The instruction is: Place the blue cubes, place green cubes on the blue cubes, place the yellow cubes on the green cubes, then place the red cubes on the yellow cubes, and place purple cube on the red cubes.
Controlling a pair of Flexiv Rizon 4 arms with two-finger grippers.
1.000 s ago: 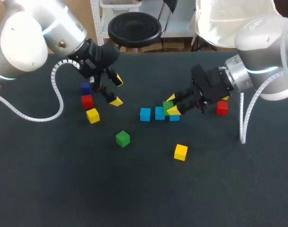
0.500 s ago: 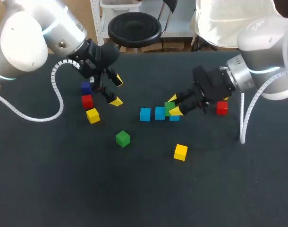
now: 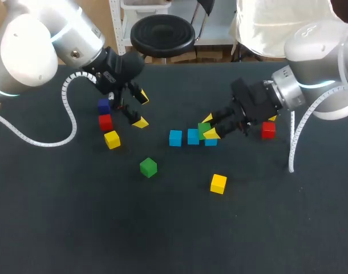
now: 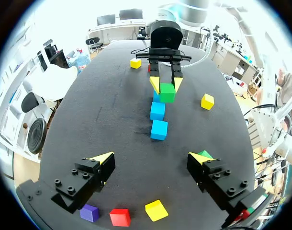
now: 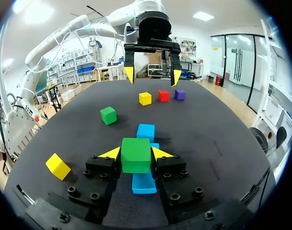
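Right gripper (image 3: 207,127) pinches a green cube (image 5: 136,154) over the end blue cube (image 5: 144,183) of a three-cube row on the table (image 3: 77,217). Left gripper (image 3: 141,109) hangs spread wide, just beside the purple cube (image 3: 104,105).

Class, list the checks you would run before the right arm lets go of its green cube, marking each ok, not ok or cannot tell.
1. Right gripper shut on held green cube: ok.
2. Blue cube lies under it: ok.
3. It sits squarely on that blue cube: cannot tell.
4. Middle blue cube and end blue cube in line: ok.
5. Left gripper open, away from the row: ok.
6. Loose green cube unobstructed: ok.
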